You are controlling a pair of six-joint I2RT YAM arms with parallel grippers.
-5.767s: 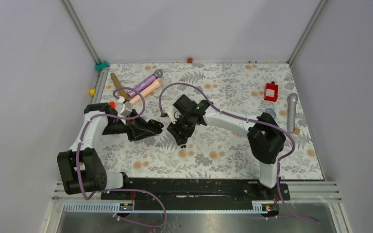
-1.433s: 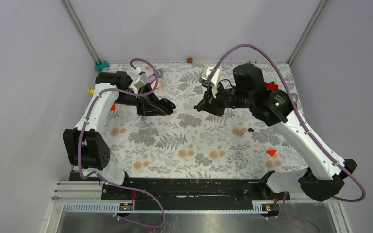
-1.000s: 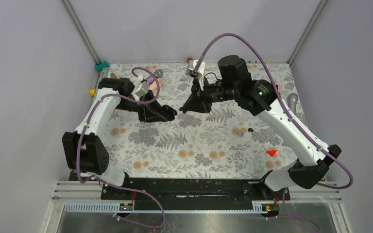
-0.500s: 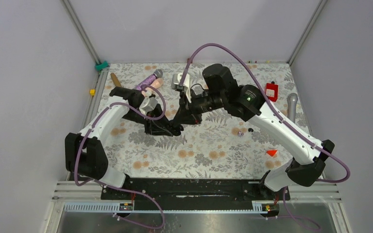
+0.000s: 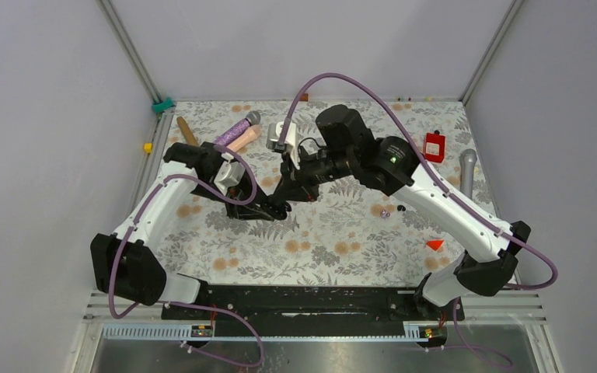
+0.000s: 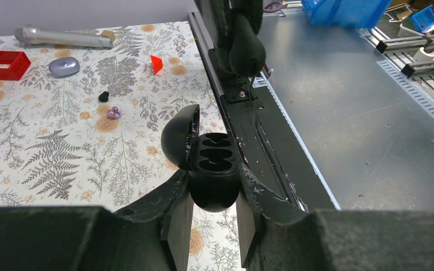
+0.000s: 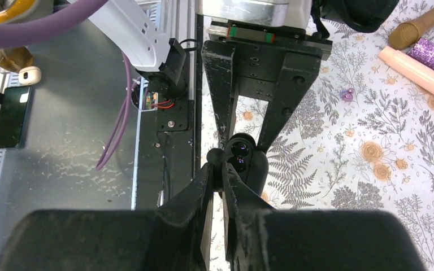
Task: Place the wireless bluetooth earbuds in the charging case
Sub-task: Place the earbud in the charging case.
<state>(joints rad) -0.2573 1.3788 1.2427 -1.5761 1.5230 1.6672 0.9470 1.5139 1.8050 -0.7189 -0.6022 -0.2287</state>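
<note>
Mostly floral tablecloth (image 5: 319, 250), hemmed by grey walls (image 5: 303, 47).

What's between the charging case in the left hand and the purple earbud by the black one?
Only bare floral cloth, seen in the left wrist view: nothing sits between the charging case in the left hand and that purple earbud.

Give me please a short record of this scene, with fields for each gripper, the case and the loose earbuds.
left gripper: shut on the glossy black clamshell charging case, lid open
case wells: both look empty
right gripper: shut on a tiny rounded black earbud, close to the case
loose on floral tablecloth: two purple rounded earbuds, one black rounded earbud, apart
</note>
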